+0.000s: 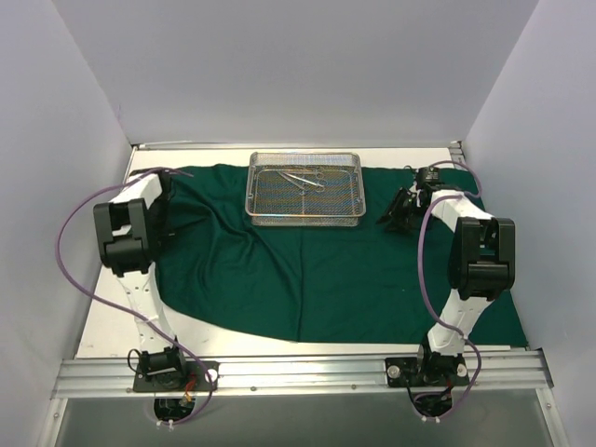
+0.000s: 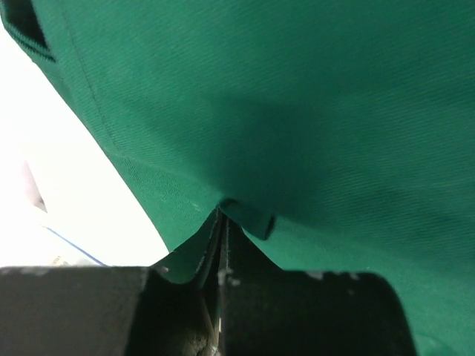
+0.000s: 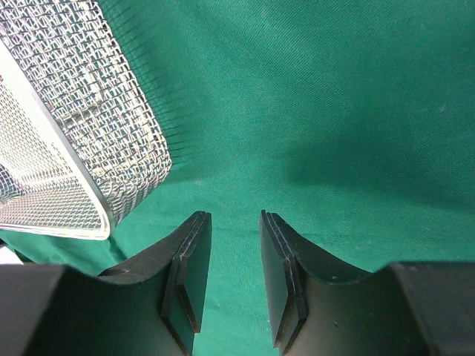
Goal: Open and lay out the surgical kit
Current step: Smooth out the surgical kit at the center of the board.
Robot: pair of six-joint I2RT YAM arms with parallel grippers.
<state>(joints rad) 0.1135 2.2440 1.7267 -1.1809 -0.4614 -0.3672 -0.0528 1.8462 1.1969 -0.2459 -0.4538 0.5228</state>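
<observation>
Seen from above, a wire-mesh tray stands at 12 o'clock on the green cloth, and its raised walls bar a low pass there. The flat cloth from the centre to 6 o'clock lies open. The left arm fills 9 o'clock, its left gripper pinched on the cloth edge. The right arm stands at 3 o'clock, its right gripper parted over bare cloth near the tray's right end, and white walls close in at 9, 12 and 3 o'clock.

A robotics lab booth, with white walls and aluminium rail.
</observation>
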